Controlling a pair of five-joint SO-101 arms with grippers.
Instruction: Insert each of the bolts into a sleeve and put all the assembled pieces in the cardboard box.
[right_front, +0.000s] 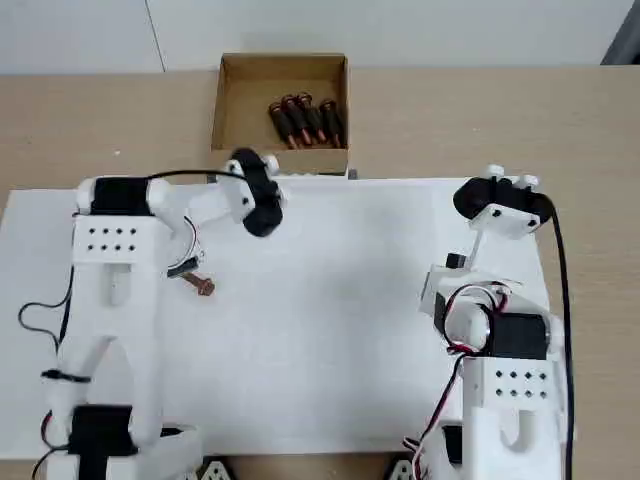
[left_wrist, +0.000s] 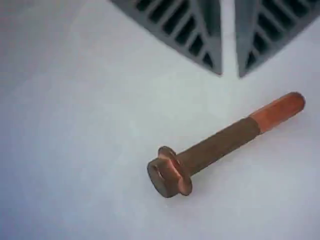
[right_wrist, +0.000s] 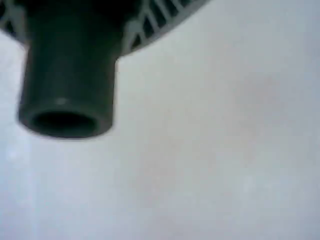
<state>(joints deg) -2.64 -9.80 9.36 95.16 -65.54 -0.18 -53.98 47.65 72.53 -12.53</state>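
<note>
A copper-coloured bolt (left_wrist: 220, 147) lies flat on the white sheet (right_front: 330, 300), with its flanged head pointing away from my left gripper (left_wrist: 230, 72). That gripper hovers just above the threaded end, apart from it, its grey fingers (left_wrist: 200, 40) a narrow gap apart with nothing between them. From above, the bolt (right_front: 200, 285) rests beside the left gripper (right_front: 185, 262). My right gripper (right_wrist: 70, 15) is shut on a black sleeve (right_wrist: 67, 95), whose open end faces outward above the sheet. In the high view the right gripper (right_front: 452, 275) is at the sheet's right side.
A cardboard box (right_front: 222, 100) stands at the back beyond the sheet, and several assembled bolt-and-sleeve pieces (right_front: 305, 120) lie in its right half. Wooden table (right_front: 500, 110) surrounds the sheet. Cables trail from both arm bases.
</note>
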